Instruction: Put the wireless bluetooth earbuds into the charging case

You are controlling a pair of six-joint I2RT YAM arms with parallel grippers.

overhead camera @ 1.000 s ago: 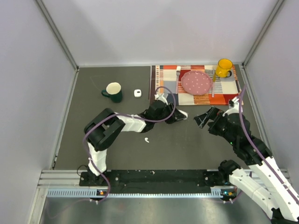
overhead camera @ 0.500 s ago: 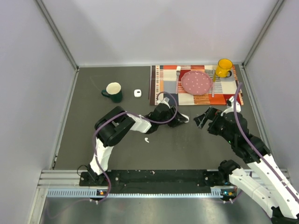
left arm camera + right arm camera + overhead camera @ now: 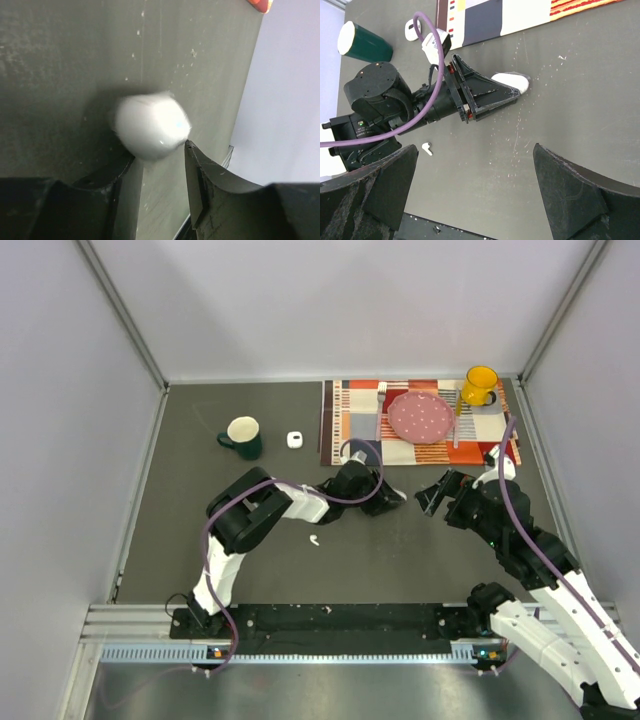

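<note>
1. Top view: your left gripper (image 3: 383,498) lies low over the dark table (image 3: 400,560) at the centre of the frame, just below the lower edge of the placemat (image 3: 350,430). A white rounded case (image 3: 395,495) sits right at its tips.
2. Top view: one earbud (image 3: 314,539) lies on the table to the lower left of that gripper. It is well apart from both the tips and the case, and close beside the left forearm.
3. Top view: your right gripper (image 3: 437,494) stands to the right of the case, near it but not touching, with its jaws spread.
4. Left wrist view: the case (image 3: 150,125) shows blurred at the centre of the frame. Both tips of the left gripper (image 3: 157,152) meet its lower edge, one on each side. The gap between them is narrow, narrower than the case. You cannot tell from this view whether they pinch it or merely touch it.
5. Right wrist view: the right gripper (image 3: 474,149) stands wide, its fingers in the two lower corners with nothing between them.
6. Right wrist view: the left gripper (image 3: 512,94) points right of centre with the case (image 3: 515,80) at its tip. The earbud (image 3: 426,147) lies to the lower left, well apart from that tip. A small white item (image 3: 410,31) sits at the upper left beside a green mug (image 3: 365,44), partly behind the cable.
</note>
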